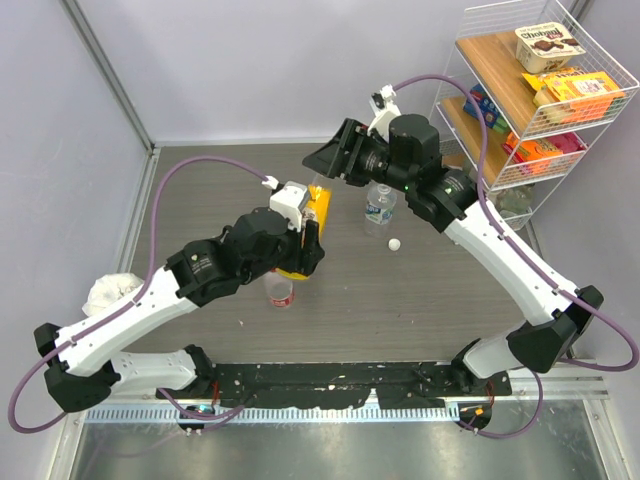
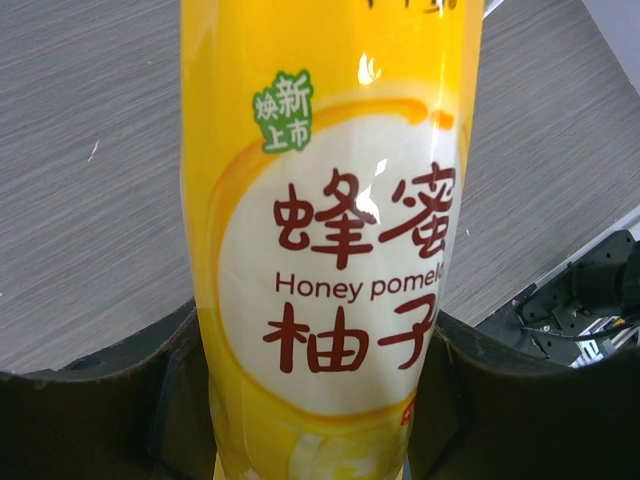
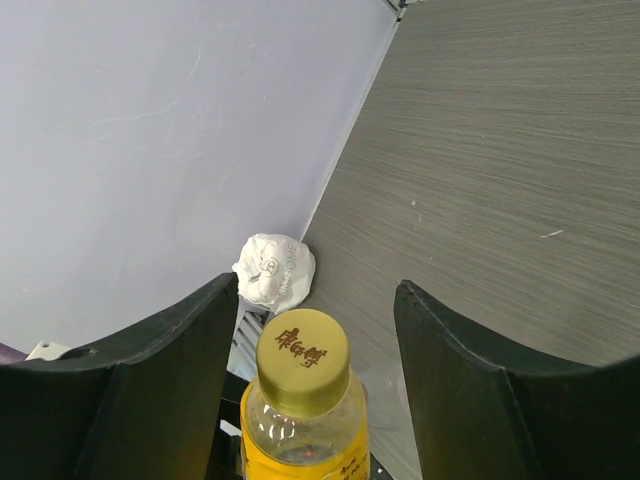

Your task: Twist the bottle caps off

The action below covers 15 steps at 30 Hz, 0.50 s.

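Table (image 1: pixel 400 300), grey wood-grain. Behind it: pale lavender wall (image 1: pixel 260 70). At its far-right corner: white wire rack (image 1: pixel 495 60) holding snack boxes (image 1: pixel 578 92).

1. The label of the yellow bottle (image 2: pixel 330 250) carries big red-brown characters, "蜂蜜柚子". Between their two rows stands the English "Honey pomel", cut off at the right side.
2. A green badge (image 2: pixel 283 112) higher on this label says "焕新上市" in white.
3. The yellow cap (image 3: pixel 303 358) has brown characters on top, too small to read.
4. A tub (image 1: pixel 548 45) on the shelf shows a word like "Chobani".
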Motion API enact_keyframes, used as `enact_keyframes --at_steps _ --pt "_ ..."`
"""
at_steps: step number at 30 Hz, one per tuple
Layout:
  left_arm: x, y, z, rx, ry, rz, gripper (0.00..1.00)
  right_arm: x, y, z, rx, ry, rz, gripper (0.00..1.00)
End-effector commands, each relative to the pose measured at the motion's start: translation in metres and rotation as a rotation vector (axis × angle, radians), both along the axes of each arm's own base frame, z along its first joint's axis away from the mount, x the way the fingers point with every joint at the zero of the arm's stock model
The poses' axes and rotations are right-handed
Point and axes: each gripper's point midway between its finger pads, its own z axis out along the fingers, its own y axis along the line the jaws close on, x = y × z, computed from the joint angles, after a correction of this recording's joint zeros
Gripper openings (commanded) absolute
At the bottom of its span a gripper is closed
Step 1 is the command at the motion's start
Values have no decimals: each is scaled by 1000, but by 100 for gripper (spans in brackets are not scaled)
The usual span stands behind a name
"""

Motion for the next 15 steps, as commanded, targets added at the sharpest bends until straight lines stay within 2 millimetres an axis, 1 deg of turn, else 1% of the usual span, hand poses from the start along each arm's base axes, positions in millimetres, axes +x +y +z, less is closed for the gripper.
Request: enact_keyframes --at_steps 1,3,8,9,10,15 --pt "4 1 20 -39 -37 18 23 -9 -8 41 73 -94 -14 69" --pt "3 1 19 -39 -35 17 22 -9 -9 43 77 -94 -17 69" --pt "3 0 18 -32 -29 14 22 -9 -9 40 79 -85 -20 62" --pt "3 0 17 -30 -28 12 22 -9 -9 41 81 -85 -20 59" --pt "3 0 17 -30 -26 12 22 -10 -9 41 81 -87 -20 58" --pt "3 -1 15 -25 -23 12 21 -7 -12 42 75 -91 -39 57"
